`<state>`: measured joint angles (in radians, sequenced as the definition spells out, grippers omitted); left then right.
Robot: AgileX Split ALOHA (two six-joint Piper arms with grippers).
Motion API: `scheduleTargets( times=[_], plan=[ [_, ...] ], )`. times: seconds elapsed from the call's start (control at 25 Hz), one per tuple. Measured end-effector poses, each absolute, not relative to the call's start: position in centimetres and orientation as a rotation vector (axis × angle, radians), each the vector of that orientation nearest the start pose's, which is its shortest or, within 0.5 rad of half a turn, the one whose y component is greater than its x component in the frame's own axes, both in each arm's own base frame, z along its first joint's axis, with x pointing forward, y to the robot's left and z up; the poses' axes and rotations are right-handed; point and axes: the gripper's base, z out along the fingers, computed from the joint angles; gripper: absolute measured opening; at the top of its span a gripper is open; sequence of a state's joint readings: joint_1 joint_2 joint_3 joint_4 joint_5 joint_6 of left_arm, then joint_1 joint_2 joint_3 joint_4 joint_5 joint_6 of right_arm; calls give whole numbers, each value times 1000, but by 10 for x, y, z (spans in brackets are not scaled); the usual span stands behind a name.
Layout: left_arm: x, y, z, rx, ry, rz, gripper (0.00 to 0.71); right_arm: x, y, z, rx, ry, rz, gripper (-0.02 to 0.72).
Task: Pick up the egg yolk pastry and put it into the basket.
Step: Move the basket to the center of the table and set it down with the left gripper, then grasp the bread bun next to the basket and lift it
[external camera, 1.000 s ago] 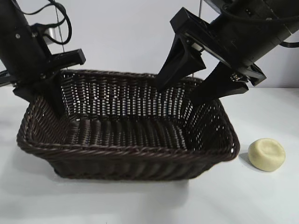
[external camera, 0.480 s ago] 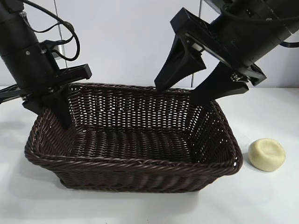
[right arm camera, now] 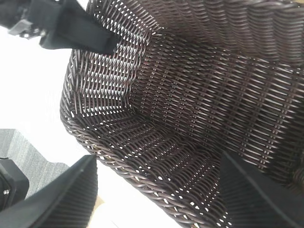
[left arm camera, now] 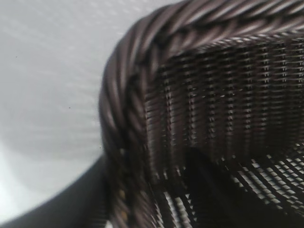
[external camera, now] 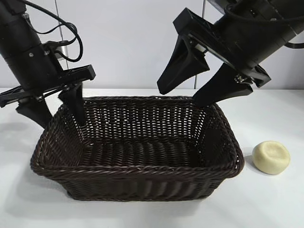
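Note:
The pale yellow egg yolk pastry (external camera: 271,156) lies on the white table, just right of the basket (external camera: 137,168). The dark woven basket fills the middle of the exterior view and is empty. My left gripper (external camera: 59,121) straddles the basket's rear left rim, one finger inside and one outside, open around it; the left wrist view shows the rim (left arm camera: 126,123) between its fingers. My right gripper (external camera: 179,97) is open and empty above the basket's rear right part. It looks down into the basket (right arm camera: 190,95). The pastry is out of both wrist views.
The white table (external camera: 275,204) runs round the basket, with bare room in front and right of the pastry. A pale wall stands behind. One finger of the left gripper (right arm camera: 76,31) shows at the basket's far corner in the right wrist view.
My left gripper moved right and toward the camera, and the basket slid with it, closer to the pastry. The right gripper and the pastry have not moved.

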<state>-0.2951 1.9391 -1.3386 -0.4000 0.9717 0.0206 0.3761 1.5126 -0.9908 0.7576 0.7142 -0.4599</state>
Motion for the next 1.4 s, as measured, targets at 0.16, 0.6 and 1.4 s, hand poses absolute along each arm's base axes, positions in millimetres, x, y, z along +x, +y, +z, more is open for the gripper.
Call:
scheduleTargets(
  times=[0.16, 0.6, 1.4],
  plan=[
    [352, -136, 185, 178, 3057, -512, 610, 267, 149, 253, -461, 2564, 799, 519],
    [336, -122, 241, 320, 2957, -361, 624, 267, 149, 253, -456, 2566, 801, 519],
    [345, 0, 251, -27, 3034, -17, 624, 267, 149, 253, -452, 2570, 799, 519]
  ],
)
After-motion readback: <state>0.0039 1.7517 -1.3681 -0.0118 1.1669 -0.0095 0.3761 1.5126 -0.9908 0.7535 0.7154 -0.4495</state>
